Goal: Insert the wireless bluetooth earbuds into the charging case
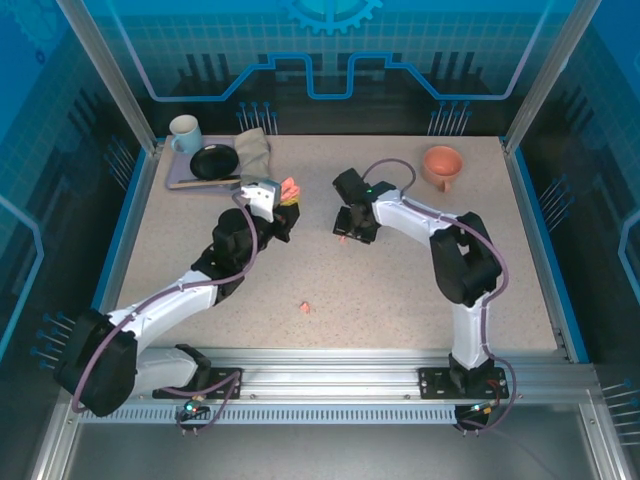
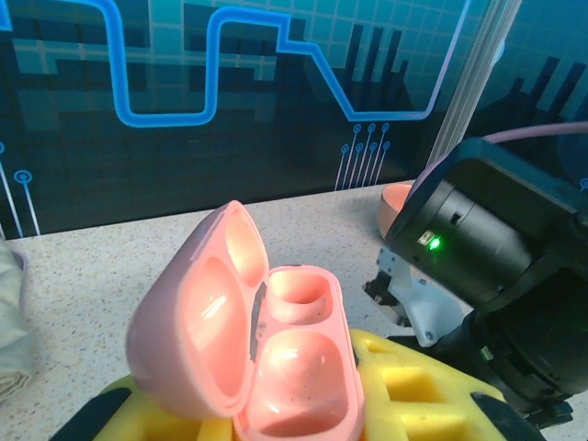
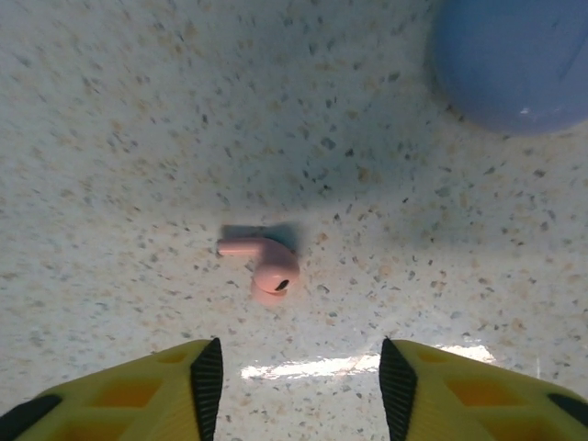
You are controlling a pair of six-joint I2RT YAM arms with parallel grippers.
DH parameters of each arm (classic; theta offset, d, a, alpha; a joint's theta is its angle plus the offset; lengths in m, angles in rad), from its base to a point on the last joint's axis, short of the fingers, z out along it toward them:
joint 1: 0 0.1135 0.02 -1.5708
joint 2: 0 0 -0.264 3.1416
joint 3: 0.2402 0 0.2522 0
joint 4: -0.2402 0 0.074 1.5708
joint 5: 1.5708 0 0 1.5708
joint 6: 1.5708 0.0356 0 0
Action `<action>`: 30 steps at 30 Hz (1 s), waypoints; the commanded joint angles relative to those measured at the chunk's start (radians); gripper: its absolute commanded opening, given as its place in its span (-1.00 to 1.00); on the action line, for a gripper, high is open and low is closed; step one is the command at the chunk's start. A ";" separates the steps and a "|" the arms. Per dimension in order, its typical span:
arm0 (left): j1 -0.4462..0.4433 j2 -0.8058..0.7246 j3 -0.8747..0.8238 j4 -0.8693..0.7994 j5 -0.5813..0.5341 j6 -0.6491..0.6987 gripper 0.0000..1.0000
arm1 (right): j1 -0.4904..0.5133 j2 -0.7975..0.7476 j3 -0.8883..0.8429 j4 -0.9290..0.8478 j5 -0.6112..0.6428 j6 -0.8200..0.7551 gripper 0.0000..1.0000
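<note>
My left gripper point(image 2: 280, 409) is shut on the pink charging case point(image 2: 276, 358), held off the table with its lid open. Both wells look empty. From above, the charging case point(image 1: 290, 188) shows at the tip of the left gripper point(image 1: 284, 207), left of table centre. One salmon-pink earbud point(image 3: 266, 266) lies on the table, just ahead of my right gripper point(image 3: 300, 377), which is open above the surface and touches nothing. A second pink earbud point(image 1: 304, 307) lies alone nearer the front. In the top view the right gripper point(image 1: 350, 228) points down at mid-table.
A rounded lilac-blue object point(image 3: 514, 55) sits just beyond the right gripper. An orange cup point(image 1: 441, 163) stands at the back right. A tray point(image 1: 180, 182) at the back left carries a mug point(image 1: 185, 132), black dish point(image 1: 214, 161) and cloth point(image 1: 254, 148). The right arm's wrist point(image 2: 487, 266) is close beside the held case.
</note>
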 commanded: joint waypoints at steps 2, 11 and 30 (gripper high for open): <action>0.017 -0.030 -0.016 -0.016 -0.003 -0.015 -1.00 | 0.018 0.056 0.055 -0.085 0.042 0.112 -0.10; 0.032 -0.023 -0.019 -0.010 0.024 -0.015 -1.00 | 0.031 0.105 0.075 -0.051 0.057 0.133 -0.19; 0.042 0.007 -0.015 -0.006 0.056 -0.022 -1.00 | 0.015 0.155 0.094 0.006 0.048 0.124 -0.41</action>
